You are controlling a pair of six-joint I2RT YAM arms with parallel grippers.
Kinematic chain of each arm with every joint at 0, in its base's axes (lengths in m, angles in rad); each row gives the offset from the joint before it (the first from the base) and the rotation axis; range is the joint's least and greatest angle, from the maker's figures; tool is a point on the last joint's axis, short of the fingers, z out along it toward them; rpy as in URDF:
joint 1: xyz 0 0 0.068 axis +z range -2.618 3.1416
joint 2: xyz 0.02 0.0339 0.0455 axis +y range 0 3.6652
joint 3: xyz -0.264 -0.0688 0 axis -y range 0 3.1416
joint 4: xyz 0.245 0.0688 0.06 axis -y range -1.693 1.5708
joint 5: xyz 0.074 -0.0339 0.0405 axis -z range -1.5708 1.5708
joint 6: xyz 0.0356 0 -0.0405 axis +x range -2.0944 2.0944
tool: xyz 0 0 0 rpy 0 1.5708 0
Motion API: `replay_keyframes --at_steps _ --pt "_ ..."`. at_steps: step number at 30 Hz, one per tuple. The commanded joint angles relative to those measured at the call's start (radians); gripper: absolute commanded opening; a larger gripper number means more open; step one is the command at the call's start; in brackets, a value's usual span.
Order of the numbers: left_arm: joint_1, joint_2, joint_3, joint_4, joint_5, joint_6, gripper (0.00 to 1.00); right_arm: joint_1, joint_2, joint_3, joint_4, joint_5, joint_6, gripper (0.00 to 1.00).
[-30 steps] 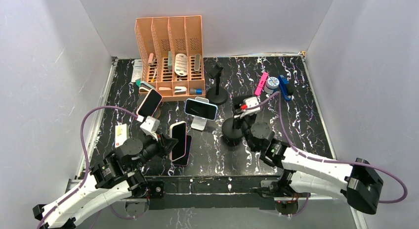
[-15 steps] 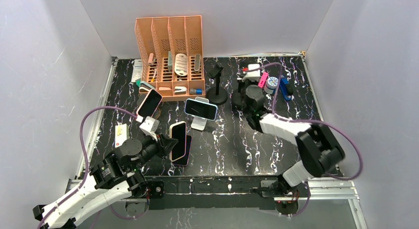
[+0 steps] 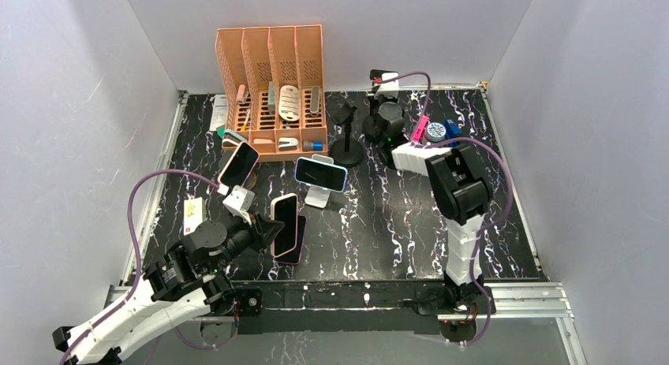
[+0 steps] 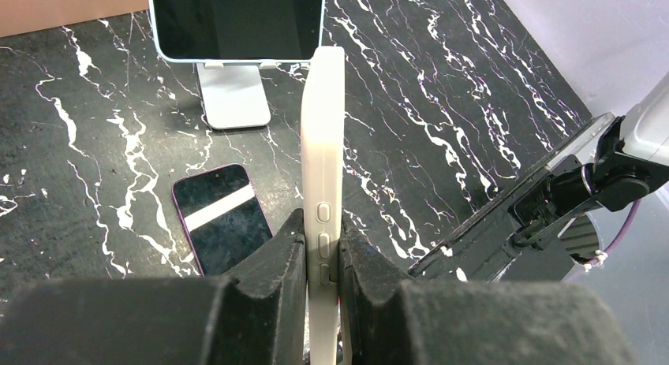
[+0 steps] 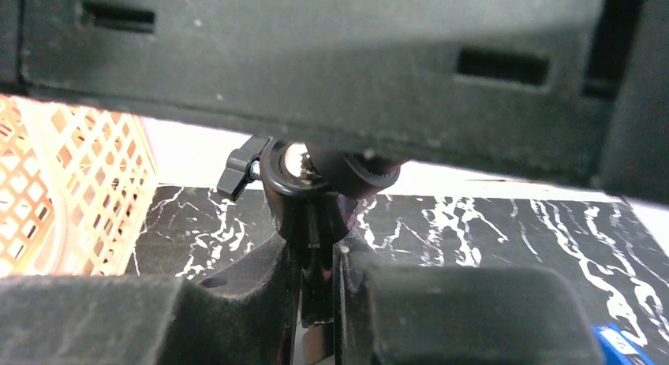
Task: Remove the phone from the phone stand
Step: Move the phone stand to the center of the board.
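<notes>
since a second ago the right arm has swung from the near middle of the desk (image 3: 473, 215) out to its far edge, carrying the black phone stand (image 5: 315, 176) along; the left arm has not moved.

near the left part of the near edge, the left gripper (image 4: 322, 247) is pinched on the phone (image 4: 323, 144), a cream-cased handset held upright by its long edge, side buttons between the fingers (image 4: 288, 255). the phone is clear of any stand and lifted off the desk. under it a dark phone (image 4: 221, 227) lies flat, screen up. further back on the left a third phone (image 3: 238, 164) leans tilted, just in front of the orange file rack (image 3: 272, 89), which stands against the far edge, left of centre. around the middle of the desk a pale blue phone (image 3: 320, 173) sits sideways on a white stand (image 3: 318, 196). just behind it, beside the rack, a second black stand (image 3: 345, 136) is upright on its round base.

at the far edge, right of centre, the right gripper (image 5: 319, 255) is pressed onto the stem of the black phone stand, below its ball joint and small knob. whether the base touches the desk cannot be told. near the far right corner lie a pink item (image 3: 420, 129) and a blue one (image 3: 451, 128).
</notes>
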Motion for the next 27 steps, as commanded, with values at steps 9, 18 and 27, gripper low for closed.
replay_keyframes --at_steps 9,18,27 --pt "0.001 -0.005 0.007 0.064 -0.019 0.002 0.00 0.002 0.127 0.225 0.093 -0.111 0.100 0.01" --pt "0.002 -0.006 0.009 0.063 -0.013 0.007 0.00 0.003 0.090 0.124 0.067 -0.134 0.115 0.36" --pt "0.002 -0.006 0.011 0.061 -0.013 0.008 0.00 0.018 0.025 0.090 0.017 -0.141 0.115 0.66"
